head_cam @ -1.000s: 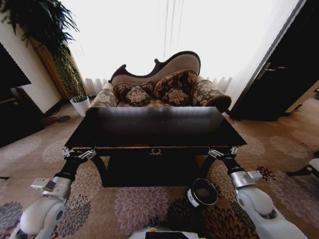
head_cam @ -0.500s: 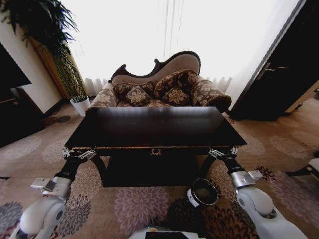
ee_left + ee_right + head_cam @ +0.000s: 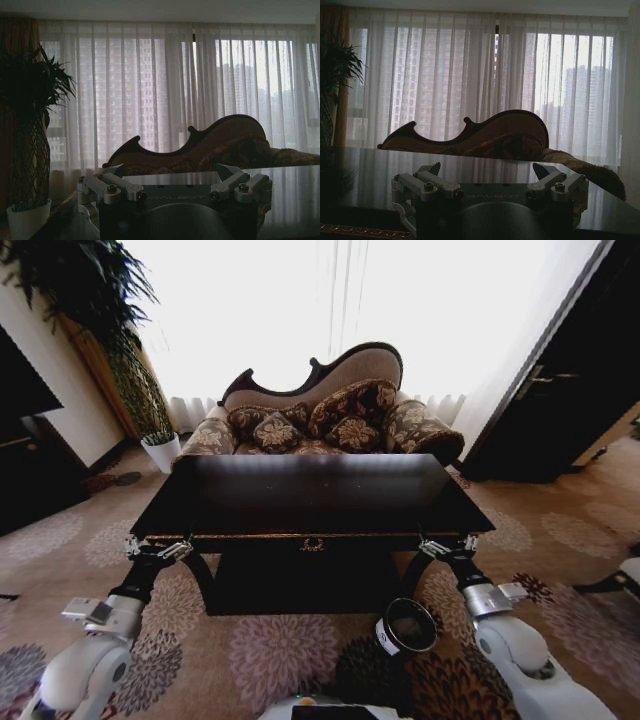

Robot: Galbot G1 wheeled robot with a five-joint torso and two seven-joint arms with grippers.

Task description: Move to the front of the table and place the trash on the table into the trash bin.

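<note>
the table (image 3: 310,495), dark and glossy with gold trim along its front edge, is seen across the middle of the head view, its polished top reflecting the bright curtained window (image 3: 330,310) in the upper part of the frame. the trash bin (image 3: 406,628), round with a pale rim and black inside, is set on the patterned carpet (image 3: 270,645) at lower centre-right, just in front of the table and beside the right arm. the left gripper (image 3: 158,550) is held at the table's front left corner, at the left of the frame, and the right gripper (image 3: 446,546) at the front right corner. in each wrist view the fingers are spread wide apart with nothing between them: the left gripper (image 3: 172,175) near the bottom of its frame, the right gripper (image 3: 487,172) likewise, both above the tabletop. an ornate sofa (image 3: 320,415) with patterned cushions is seen behind the table, and a potted plant (image 3: 110,350) at upper left.
</note>
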